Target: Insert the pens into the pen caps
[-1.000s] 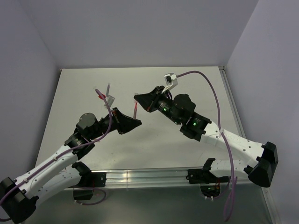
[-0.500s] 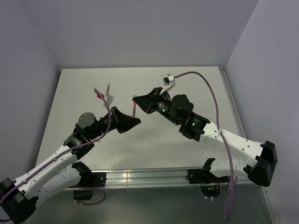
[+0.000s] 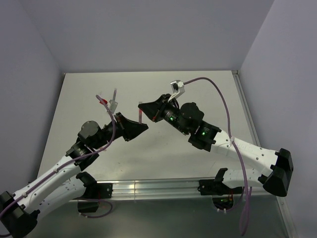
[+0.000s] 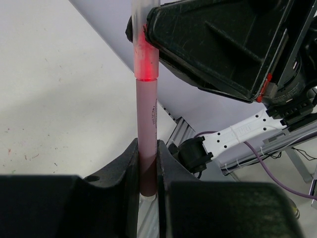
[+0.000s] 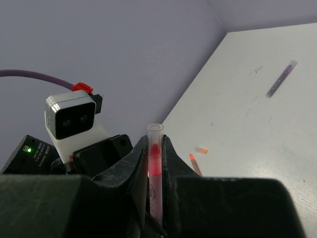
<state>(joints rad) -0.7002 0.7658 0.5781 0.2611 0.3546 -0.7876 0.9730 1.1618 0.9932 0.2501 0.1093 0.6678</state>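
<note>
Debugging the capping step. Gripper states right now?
Left gripper: closed, holding the pen.
Right gripper: closed, holding the cap.

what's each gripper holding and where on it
Left gripper: red pen, near its back end. Right gripper: the cap on its tip, by the middle.

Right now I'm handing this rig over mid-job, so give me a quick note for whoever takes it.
Left gripper: jaws shut on a red pen.
Right gripper: jaws shut on a clear cap.
Done: the pen's tip is inside the cap; cannot tell if it is seated.
On the table: grey pen, orange pen, small orange piece, likely a cap.
Left: seat this pen, then cap the orange one.
</note>
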